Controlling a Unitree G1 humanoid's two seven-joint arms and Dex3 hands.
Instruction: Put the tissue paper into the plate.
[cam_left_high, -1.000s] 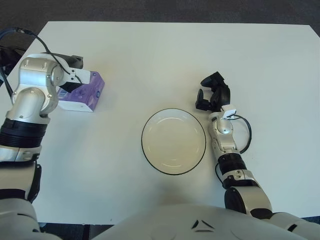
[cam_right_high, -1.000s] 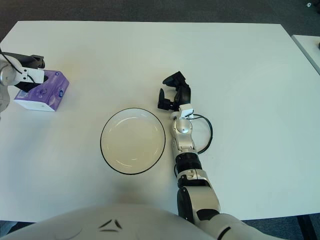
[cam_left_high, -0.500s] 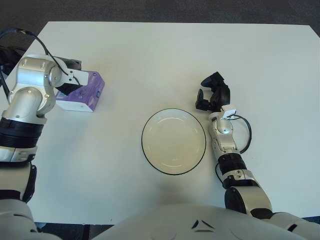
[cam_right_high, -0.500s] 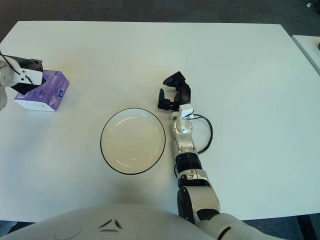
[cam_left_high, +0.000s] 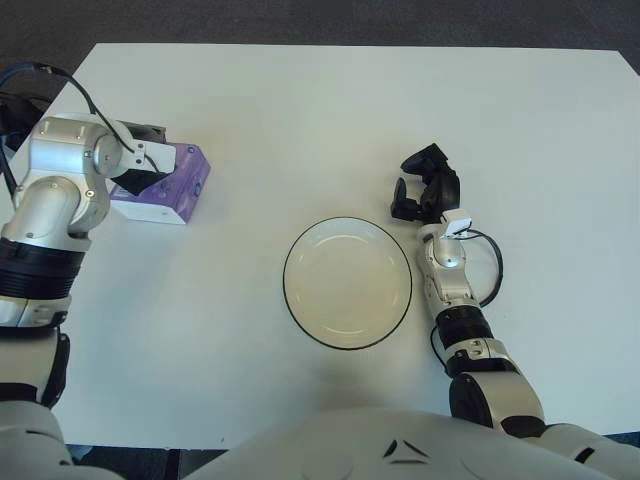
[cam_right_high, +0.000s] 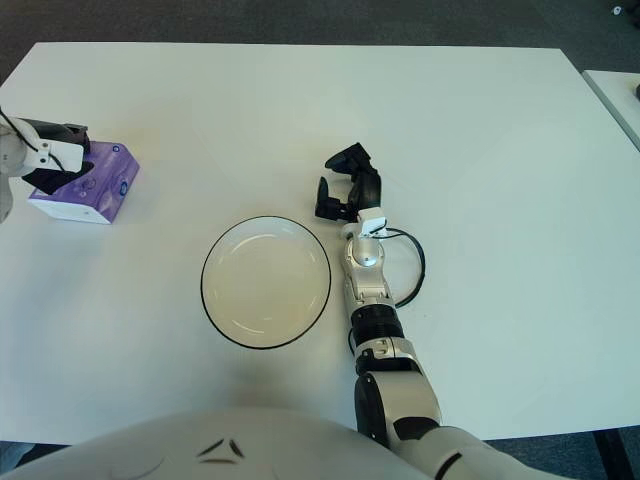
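Left eye view: purple tissue paper (cam_left_high: 162, 186) box lying on the white bench (cam_left_high: 320, 110) at far left, well apart from the plate (cam_left_high: 347, 282) at centre. Left robot hand (cam_left_high: 140, 160) pressed against the box's left end and top, dark fingers on it; cannot tell whether closed on it or only touching. Box's long axis angled toward the far right. Plate down and to the right of the box. Right robot hand (cam_left_high: 424, 185) just beyond the plate's right rim, fingers curled, holding nothing, far from the box.

Right eye view: same layout; left robot hand's fingers over the box's left end, plate bare. Left arm clearly the nearer one for the carry.
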